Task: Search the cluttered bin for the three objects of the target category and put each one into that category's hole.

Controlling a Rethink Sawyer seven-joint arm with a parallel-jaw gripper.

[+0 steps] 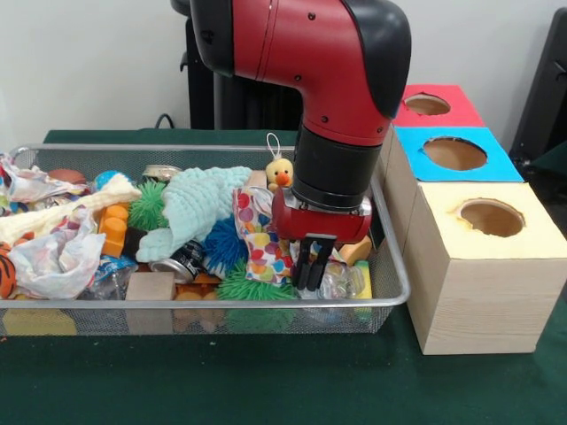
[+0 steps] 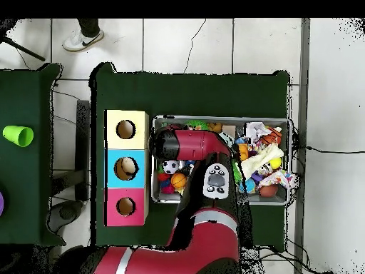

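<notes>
The bin (image 1: 394, 266) is shiny wire mesh on a matt green cloth (image 1: 266, 381). Pale wood-grain boxes (image 1: 483, 301) carry flat paper tops. The arm (image 1: 301, 44) wears glossy plastic — the mint toy (image 1: 199, 205) is fuzzy knit, the can (image 1: 182, 261) metal.

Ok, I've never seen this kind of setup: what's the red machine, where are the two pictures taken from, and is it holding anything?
The red and black machine is a robot arm. One picture faces it across the table; the other looks straight down. Its gripper is lowered into a wire bin full of clutter: a toy duck, a green spiky ball, a can, wooden blocks. I cannot tell whether it holds anything. Beside the bin stand three boxes with round holes: red, blue, yellow. From above, something sits in the blue box's hole.
</notes>
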